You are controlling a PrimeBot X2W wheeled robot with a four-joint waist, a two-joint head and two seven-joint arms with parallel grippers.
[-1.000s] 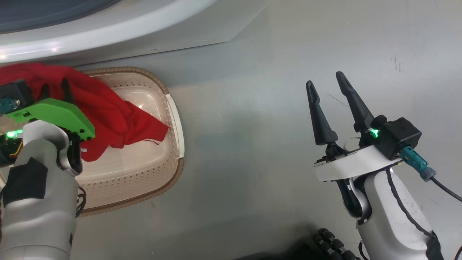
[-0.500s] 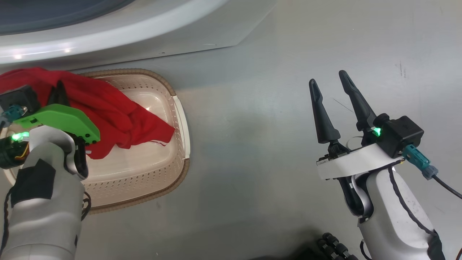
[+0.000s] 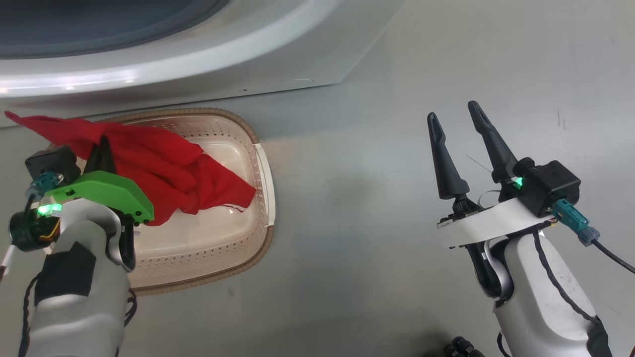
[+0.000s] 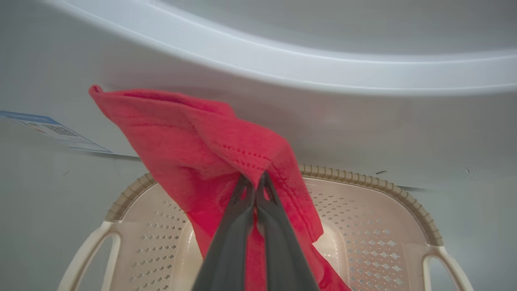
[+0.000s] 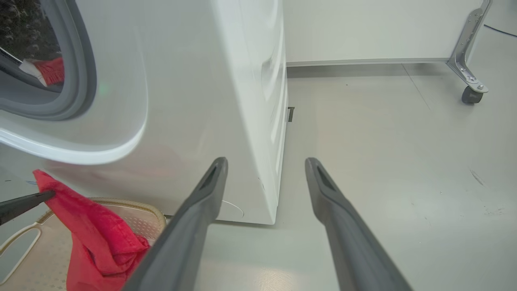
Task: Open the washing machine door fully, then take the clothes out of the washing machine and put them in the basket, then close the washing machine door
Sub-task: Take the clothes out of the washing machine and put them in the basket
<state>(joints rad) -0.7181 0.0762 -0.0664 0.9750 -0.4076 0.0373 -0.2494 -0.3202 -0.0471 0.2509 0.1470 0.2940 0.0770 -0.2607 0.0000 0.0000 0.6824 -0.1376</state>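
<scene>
Over the basket (image 4: 365,180), left fingers (image 4: 231,238) pinch the clothes (image 4: 194,141)

On the head camera I see a pale grey floor (image 3: 377,208), smooth and faintly glossy, with a short dark scuff (image 3: 559,118) far off to the right. On the right wrist camera I make out a white panel (image 5: 363,28) at the far end, with shaded floor under its lower edge. At the far right a slanted metal leg (image 5: 467,32) ends in a small caster (image 5: 469,95), and a thin black cable (image 5: 501,31) lies beyond it
</scene>
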